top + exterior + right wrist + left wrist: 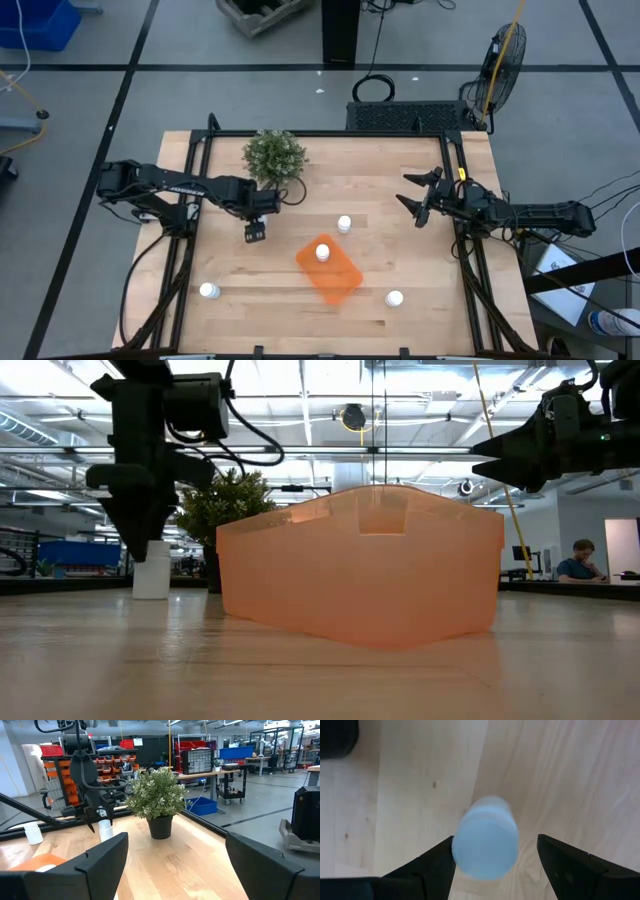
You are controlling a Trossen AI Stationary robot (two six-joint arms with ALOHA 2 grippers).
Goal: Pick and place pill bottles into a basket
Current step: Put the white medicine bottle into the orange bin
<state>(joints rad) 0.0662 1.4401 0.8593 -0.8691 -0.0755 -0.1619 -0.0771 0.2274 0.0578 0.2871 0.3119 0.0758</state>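
Left gripper (495,857) spread open, straddling a smooth white cylindrical pill bottle (486,838) on the wood-grain table (400,200); translucent orange basket (329,269) mid-table; right gripper (412,197) open.

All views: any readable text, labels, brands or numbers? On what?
No text can be read in any view.
Pale lettering on the left arm: too small to read.
The pill bottle in the left wrist view: no label shows.
The basket: no print visible.
The storage bins in the room behind: any labels are too small to read.
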